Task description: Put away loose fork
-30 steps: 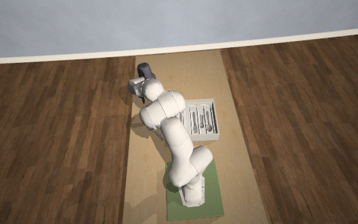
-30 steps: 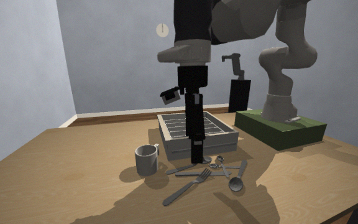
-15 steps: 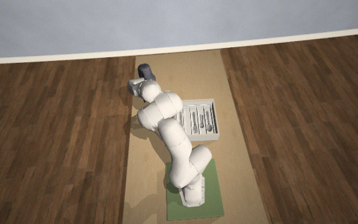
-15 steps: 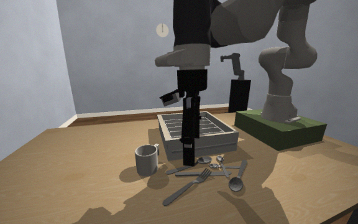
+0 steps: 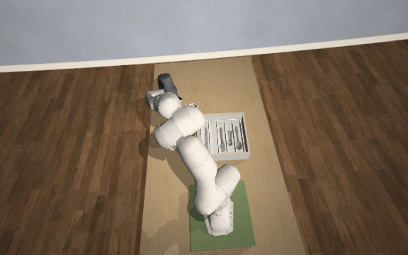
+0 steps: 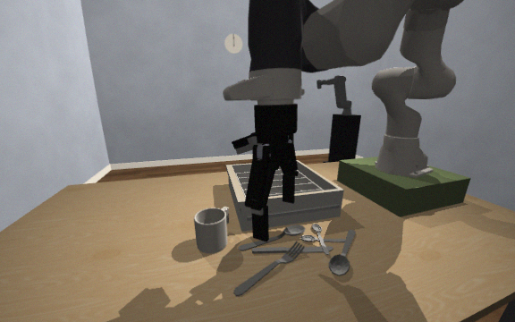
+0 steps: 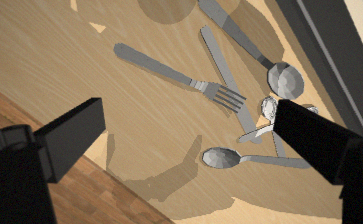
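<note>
The loose fork (image 6: 268, 268) lies flat on the table in front of the tray, its tines toward a pile of cutlery; it also shows in the wrist view (image 7: 182, 77). The white cutlery tray (image 6: 281, 190) stands behind it, with cutlery in its slots in the overhead view (image 5: 225, 136). My gripper (image 6: 272, 215) is open and empty, hanging above the cutlery pile just in front of the tray. In the wrist view my gripper (image 7: 189, 114) has its fingers spread wide, with the fork's tines right of their midpoint.
A knife (image 7: 229, 82), two large spoons (image 7: 252, 42) (image 7: 252, 158) and small spoons (image 6: 316, 234) lie tangled by the fork's tines. A grey mug (image 6: 211, 229) stands left of the pile. The arm's green base (image 6: 402, 183) is behind on the right. The table edge is near in the wrist view.
</note>
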